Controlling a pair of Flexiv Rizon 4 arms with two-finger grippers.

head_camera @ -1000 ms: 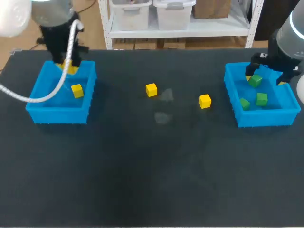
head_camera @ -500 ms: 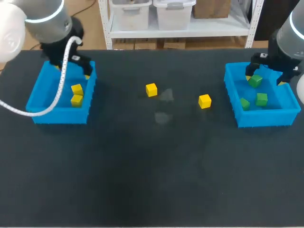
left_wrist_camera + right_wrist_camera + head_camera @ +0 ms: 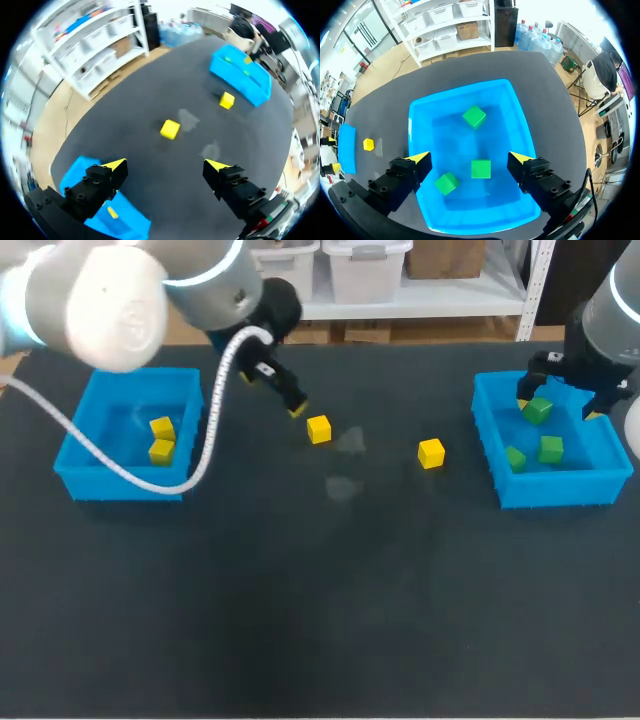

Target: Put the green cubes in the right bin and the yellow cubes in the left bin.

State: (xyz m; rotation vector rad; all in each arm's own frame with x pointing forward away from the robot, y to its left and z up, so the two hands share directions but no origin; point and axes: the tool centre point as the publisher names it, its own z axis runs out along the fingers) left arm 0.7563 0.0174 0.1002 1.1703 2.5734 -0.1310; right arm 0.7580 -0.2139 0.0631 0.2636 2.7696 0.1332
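Table (image 3: 320, 620), left bin (image 3: 120, 483) two yellow cubes (image 3: 162, 427), right bin (image 3: 555, 488) three green cubes (image 3: 550, 449), pincers (image 3: 166, 164) (image 3: 470, 157) released

— Where is the left gripper (image 3: 297, 410)?
— Over the table (image 3: 300, 620), between the two bins. The nearer cube (image 3: 319, 429) lies just ahead of its fingers. The farther cube (image 3: 431, 453) lies beyond that, toward the right bin (image 3: 550, 492). The left bin (image 3: 120, 483) lies behind it, with two cubes (image 3: 162, 427) one behind the other inside.
— And the right gripper (image 3: 469, 157)?
— Above the right bin. Three cubes (image 3: 474, 116) lie in the bin beneath it, one ahead of the fingers and two closer in, apart from each other.
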